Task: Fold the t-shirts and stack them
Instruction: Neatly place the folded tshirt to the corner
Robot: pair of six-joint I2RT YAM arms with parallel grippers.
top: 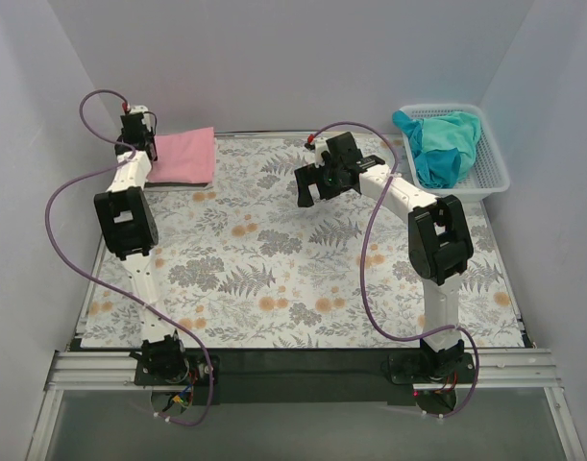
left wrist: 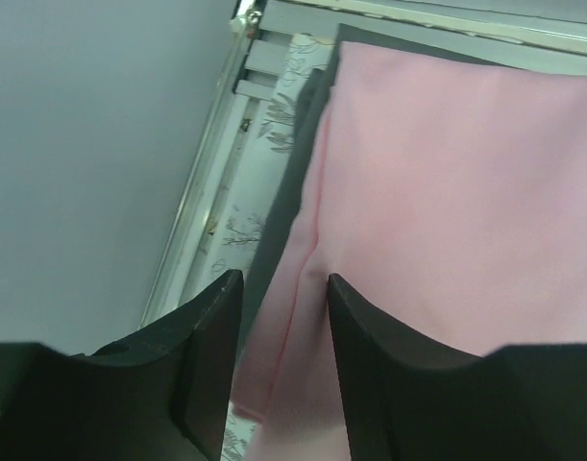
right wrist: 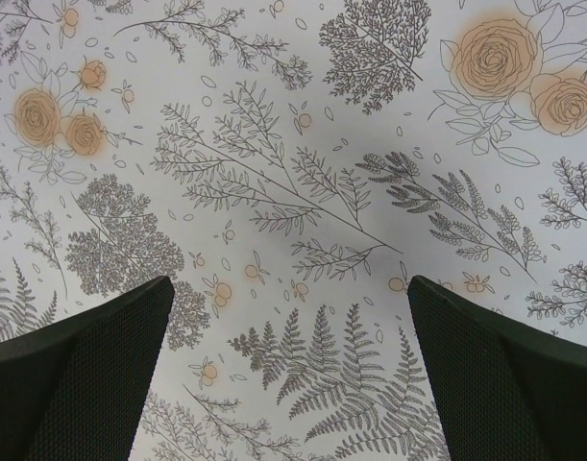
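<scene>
Far left of the basket (top: pixel 496 175), the pink t-shirt (top: pixel 183 156) lay stacked on the charcoal t-shirt (left wrist: pixel 291 182), the left hand (left wrist: pixel 283 284) slightly parted, empty, above. The right hand (right wrist: pixel 290 284) gaped empty, likely for the basket's teal t-shirt (top: pixel 442 149).

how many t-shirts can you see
3: a pink shirt folded at the far left, a dark shirt under it, and a teal shirt bunched in the basket. Others may be hidden.

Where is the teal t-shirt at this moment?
In the top view, the teal t-shirt lies bunched in the white mesh basket at the far right, opposite the folded pink t-shirt at the far left.
</scene>
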